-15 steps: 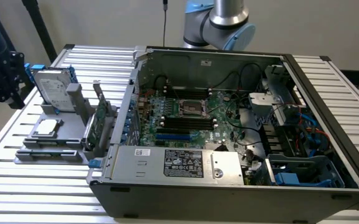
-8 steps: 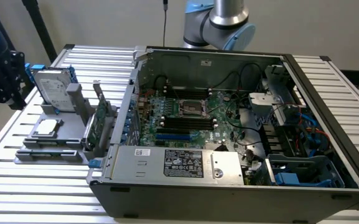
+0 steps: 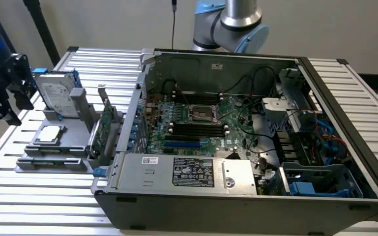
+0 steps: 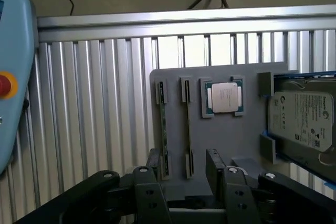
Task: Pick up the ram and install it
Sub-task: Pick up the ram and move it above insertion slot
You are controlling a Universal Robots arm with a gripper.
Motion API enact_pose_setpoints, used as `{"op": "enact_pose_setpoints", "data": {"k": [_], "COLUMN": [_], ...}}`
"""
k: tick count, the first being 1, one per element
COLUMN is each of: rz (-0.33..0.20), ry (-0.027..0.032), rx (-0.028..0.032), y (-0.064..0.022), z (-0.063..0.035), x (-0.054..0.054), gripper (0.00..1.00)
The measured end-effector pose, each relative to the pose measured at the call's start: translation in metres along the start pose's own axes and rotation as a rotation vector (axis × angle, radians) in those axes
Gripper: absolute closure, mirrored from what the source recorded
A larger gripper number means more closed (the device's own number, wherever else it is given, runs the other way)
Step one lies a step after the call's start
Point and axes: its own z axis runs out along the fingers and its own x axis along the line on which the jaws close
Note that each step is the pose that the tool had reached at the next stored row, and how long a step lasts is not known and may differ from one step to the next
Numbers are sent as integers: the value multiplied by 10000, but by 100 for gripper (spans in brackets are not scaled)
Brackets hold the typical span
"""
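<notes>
Closest to my wrist camera, the gripper (image 4: 185,170) is partly open, holding nothing. It is spread, I judge, to straddle the ram (image 4: 164,129), propped on edge in the grey holder (image 4: 247,140) — the computer case (image 3: 241,196) sits at the holder's three o'clock in the exterior view.

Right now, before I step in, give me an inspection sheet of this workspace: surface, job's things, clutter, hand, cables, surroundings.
Surface: slatted metal table, bearing an open computer case and a grey parts holder.
Job's things: ram on edge in a holder slot, not gripped; motherboard exposed in the case.
Clutter: processor chip, hard drive and expansion card on the holder.
Hand: hand open, empty, over the holder's slots.
Cables: blue cables and black cables inside the case.
Surroundings: plain wall; light-blue device with red button.
</notes>
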Motion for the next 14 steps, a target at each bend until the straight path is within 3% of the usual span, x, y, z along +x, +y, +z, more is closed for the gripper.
{"op": "enact_pose_setpoints", "data": {"k": [14], "rz": [-5], "ry": [1], "rx": [-1], "y": [-43], "z": [253], "x": [65], "gripper": [52]}}
